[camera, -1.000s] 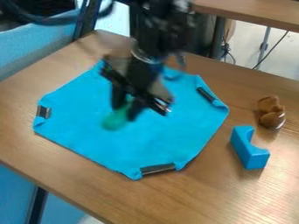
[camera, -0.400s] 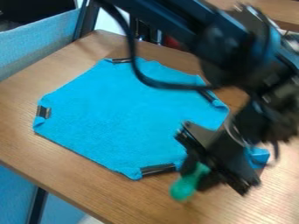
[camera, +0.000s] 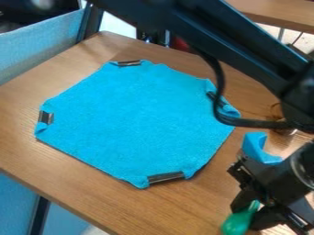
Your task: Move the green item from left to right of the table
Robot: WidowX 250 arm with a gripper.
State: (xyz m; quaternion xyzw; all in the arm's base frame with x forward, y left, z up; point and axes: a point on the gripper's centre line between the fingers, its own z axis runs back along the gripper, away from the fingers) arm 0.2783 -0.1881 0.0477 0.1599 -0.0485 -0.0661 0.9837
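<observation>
One pale blue panel [camera: 40,50] stands to the left of the cloth [camera: 135,124], past the edge of the wooden worktop [camera: 92,197]. At the cloth's left corner sits a dark clip [camera: 46,117]. The bright blue cloth itself lies spread on the worktop, with another clip [camera: 129,63] on its far edge, one [camera: 165,177] on its near edge and one more [camera: 215,98] at its right side, close to a drooping black cable [camera: 219,87]. To the right of the cloth and nearer the viewer is the green item [camera: 237,225], with the gripper's [camera: 249,213] jaws clamped on it. Farther back, also right of the cloth, a blue block [camera: 256,146] with a curved cutout is partly hidden by the gripper. Beyond that block, right of the cloth, a brown thing [camera: 276,110] is mostly covered by the black arm [camera: 245,53].
</observation>
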